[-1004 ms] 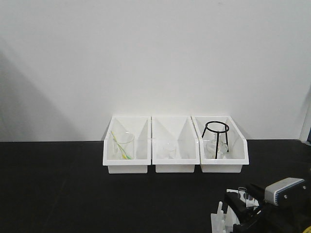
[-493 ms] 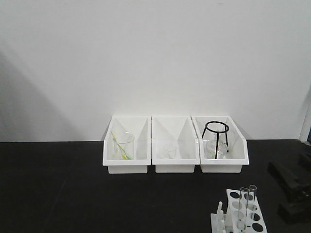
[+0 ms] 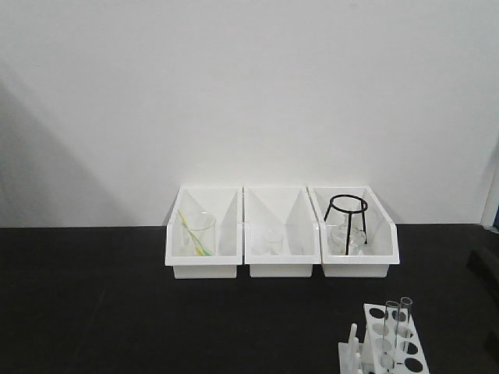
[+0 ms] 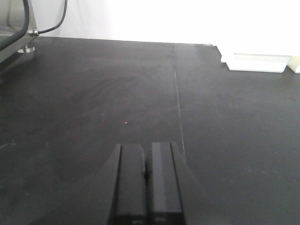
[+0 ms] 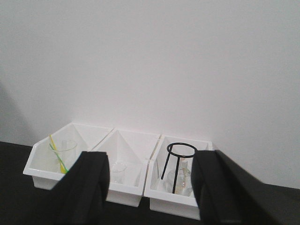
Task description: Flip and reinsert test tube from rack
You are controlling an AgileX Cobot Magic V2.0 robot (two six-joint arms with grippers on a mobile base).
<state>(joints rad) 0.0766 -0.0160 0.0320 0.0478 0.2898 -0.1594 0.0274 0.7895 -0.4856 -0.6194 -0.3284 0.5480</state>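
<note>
The small white rack (image 3: 373,352) stands at the bottom right of the front view, partly cut off by the frame edge. Two clear glass test tubes (image 3: 391,333) stand upright in its holes, side by side. No gripper is near it. My left gripper (image 4: 147,161) is shut with nothing between its fingers, low over bare black tabletop. My right gripper (image 5: 151,161) is open and empty, raised and facing the three bins. Neither wrist view shows the rack.
Three white bins line the back wall: the left bin (image 3: 178,249) holds a beaker with yellow and green sticks, the middle bin (image 3: 281,261) a small glass, the right bin (image 3: 382,241) a black ring stand (image 3: 346,222). A dark arm part shows at the right edge (image 3: 490,269).
Earlier my right arm covered the rack at the bottom right. It has pulled away to the right, leaving the rack and both tubes uncovered.
</note>
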